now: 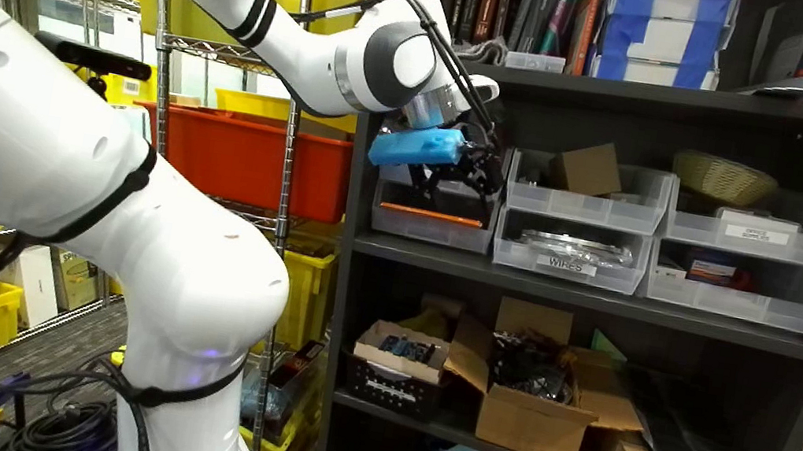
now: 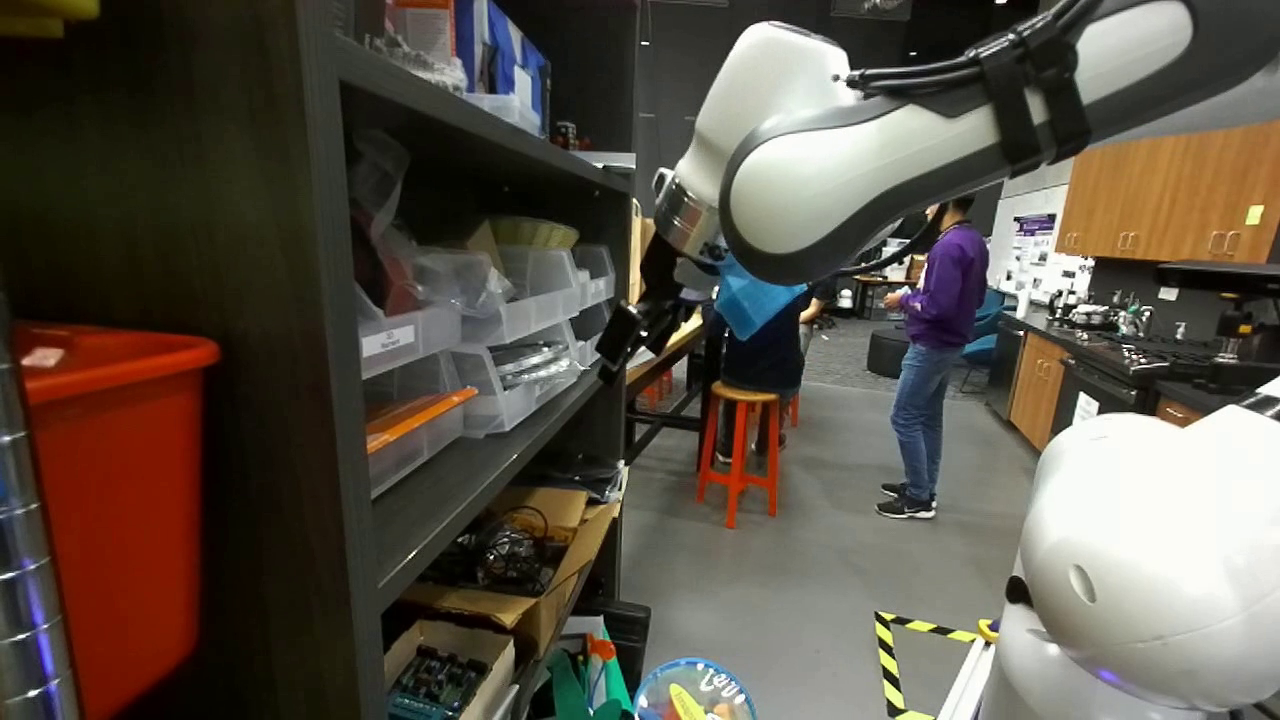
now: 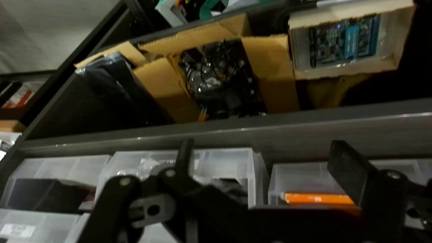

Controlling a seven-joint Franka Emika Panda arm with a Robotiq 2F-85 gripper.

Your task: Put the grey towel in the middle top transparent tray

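Note:
In both exterior views a crumpled grey towel [image 1: 482, 50] [image 2: 420, 65] lies on the upper shelf, at its front edge. On the shelf below, the middle top transparent tray [image 1: 584, 207] [image 2: 530, 316] stands in the upper row and holds a brown cardboard box [image 1: 591, 170]. My gripper [image 1: 458, 190] [image 2: 636, 340] points downward in front of the leftmost trays, beneath the towel and apart from it. Its fingers are spread wide in the wrist view, where the gripper [image 3: 266, 163] has nothing between its pads. The towel is out of view there.
A wires tray [image 1: 571, 265] sits under the middle top one, and a tray with an orange item [image 1: 431, 216] to its left. A basket [image 1: 723, 178] stands in the right-hand tray. The upper shelf board [image 1: 675, 97] overhangs the trays. A red bin [image 1: 244, 158] is beside the bookcase.

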